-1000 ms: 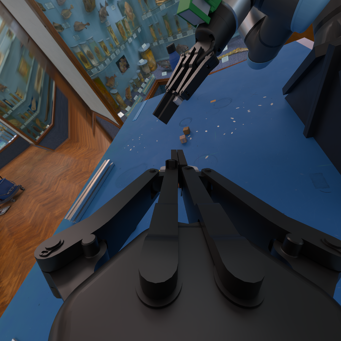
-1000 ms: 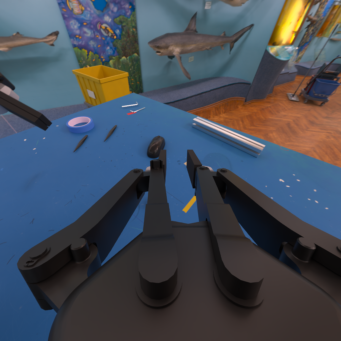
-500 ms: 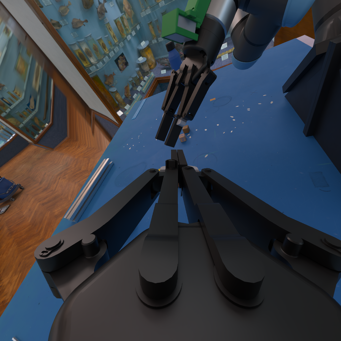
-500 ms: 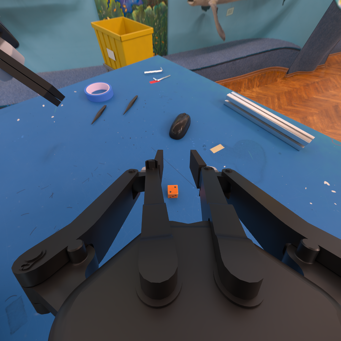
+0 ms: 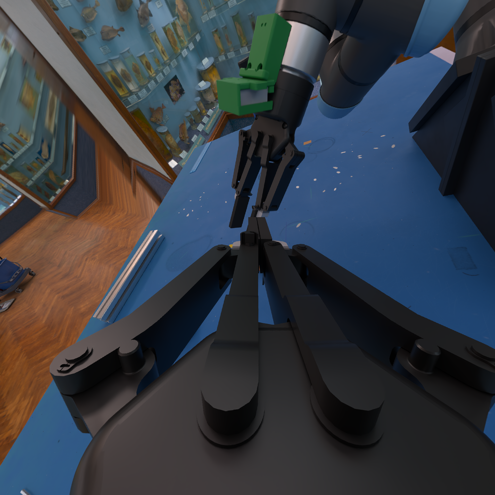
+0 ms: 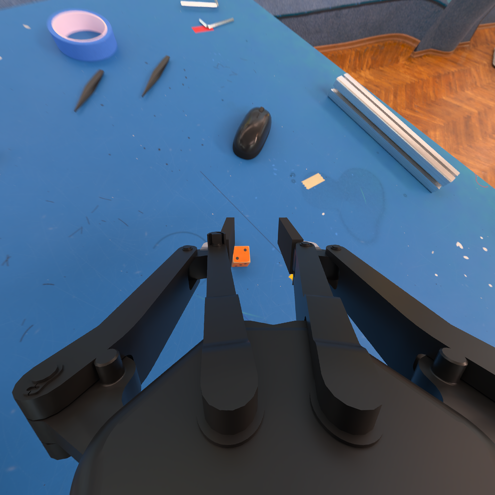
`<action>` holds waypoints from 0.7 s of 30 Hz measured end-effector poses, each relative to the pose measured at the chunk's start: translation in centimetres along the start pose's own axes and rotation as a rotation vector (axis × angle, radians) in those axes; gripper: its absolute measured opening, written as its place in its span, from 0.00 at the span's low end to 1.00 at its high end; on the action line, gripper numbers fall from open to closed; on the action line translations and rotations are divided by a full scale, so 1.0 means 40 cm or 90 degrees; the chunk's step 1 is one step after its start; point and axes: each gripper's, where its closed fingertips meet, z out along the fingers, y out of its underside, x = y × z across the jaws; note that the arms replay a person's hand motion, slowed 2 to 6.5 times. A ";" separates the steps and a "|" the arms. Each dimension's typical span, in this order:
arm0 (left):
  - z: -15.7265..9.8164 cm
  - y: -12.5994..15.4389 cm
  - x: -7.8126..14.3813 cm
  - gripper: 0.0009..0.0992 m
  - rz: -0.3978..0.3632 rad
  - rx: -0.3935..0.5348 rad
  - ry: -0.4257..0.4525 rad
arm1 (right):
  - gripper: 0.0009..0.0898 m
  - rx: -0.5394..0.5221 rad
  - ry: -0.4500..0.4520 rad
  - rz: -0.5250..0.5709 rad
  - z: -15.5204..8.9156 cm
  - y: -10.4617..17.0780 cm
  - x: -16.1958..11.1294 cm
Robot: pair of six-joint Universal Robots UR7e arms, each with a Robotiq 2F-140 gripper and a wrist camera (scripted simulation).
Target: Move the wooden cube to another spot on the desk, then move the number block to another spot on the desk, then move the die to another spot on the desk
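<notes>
Two end effectors over blue worktop (image 6: 134, 174). Right end effector (image 6: 255, 231) pitched down, fingers parted; one orange die (image 6: 241, 256) lies between them, beside the left finger. Left end effector (image 5: 257, 227) clenched, empty, angled low. Also one black mouse (image 6: 252, 133), one tape roll (image 6: 81, 34), two dark spikes (image 6: 89, 89).
</notes>
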 end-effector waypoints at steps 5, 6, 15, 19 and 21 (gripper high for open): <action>-0.001 -0.002 0.002 0.00 0.003 0.001 0.001 | 0.52 -0.049 0.036 -0.021 0.036 0.027 0.006; -0.001 -0.002 0.003 0.00 0.003 0.001 0.001 | 0.52 -0.058 0.043 -0.025 0.043 0.033 0.007; -0.003 -0.005 0.006 0.00 0.007 0.002 0.002 | 0.55 -0.123 0.077 -0.056 0.091 0.073 0.013; -0.003 -0.005 0.006 0.00 0.008 0.002 0.002 | 0.55 -0.137 0.077 -0.062 0.109 0.084 0.010; -0.004 -0.006 0.007 0.00 0.009 0.002 0.002 | 0.55 -0.143 0.076 -0.064 0.117 0.090 0.008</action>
